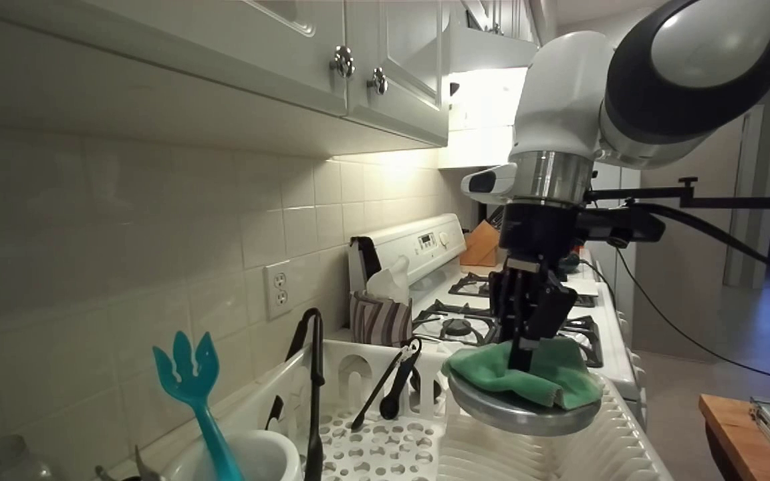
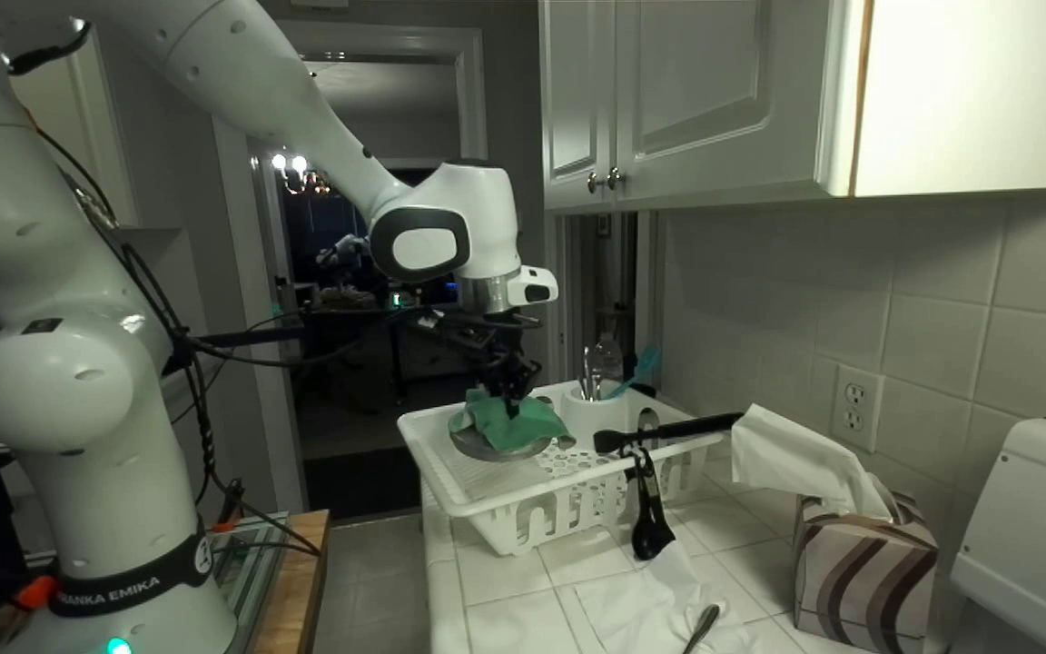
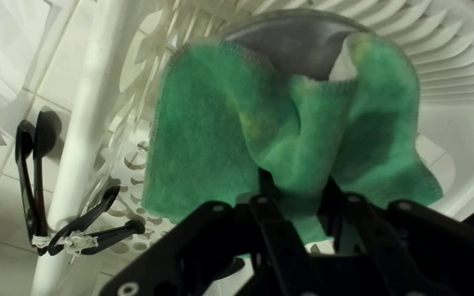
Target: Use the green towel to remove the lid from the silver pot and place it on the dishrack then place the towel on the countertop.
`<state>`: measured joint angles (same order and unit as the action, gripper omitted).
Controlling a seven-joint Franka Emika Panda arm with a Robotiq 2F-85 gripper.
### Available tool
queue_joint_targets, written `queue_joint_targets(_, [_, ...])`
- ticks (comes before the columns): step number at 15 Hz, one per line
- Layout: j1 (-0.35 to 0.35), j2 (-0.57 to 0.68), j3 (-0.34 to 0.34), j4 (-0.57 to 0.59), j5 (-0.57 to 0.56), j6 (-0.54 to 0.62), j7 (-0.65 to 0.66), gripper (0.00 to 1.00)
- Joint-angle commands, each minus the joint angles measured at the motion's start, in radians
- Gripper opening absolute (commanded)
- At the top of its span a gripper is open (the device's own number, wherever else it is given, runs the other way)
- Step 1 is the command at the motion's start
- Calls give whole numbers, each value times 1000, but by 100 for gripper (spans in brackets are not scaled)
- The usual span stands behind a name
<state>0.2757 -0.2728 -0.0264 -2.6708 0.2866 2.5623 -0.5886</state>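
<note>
Gripper [image 3: 298, 189] pinching a fold of green towel [image 3: 204, 139], jaws slightly apart, I hold it against the silver lid [image 1: 525, 421] over the white dishrack [image 2: 498, 520].

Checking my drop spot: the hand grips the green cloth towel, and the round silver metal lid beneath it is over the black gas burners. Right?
No: the round silver metal lid is over the white plastic dish rack, not the black gas burners; the wrist view shows the rack around the lid. The hand does grip the green cloth towel above it.
</note>
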Motion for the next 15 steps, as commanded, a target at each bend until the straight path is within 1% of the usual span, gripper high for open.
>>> queue_joint_targets(1, [32, 42, -6, -4, 98, 87, -45, 7])
queue_joint_targets(5, [53, 98, -1, -2, 192, 203, -84, 7])
queue_joint_targets(9, [55, 157, 15, 11, 255, 277, -106, 7])
queue_joint_targets(10, [53, 169, 20, 13, 265, 292, -110, 7])
queue_joint_targets(11, [67, 184, 6, 16, 271, 309, -114, 7])
queue_joint_targets(15, [68, 234, 9, 27, 278, 354, -116, 7])
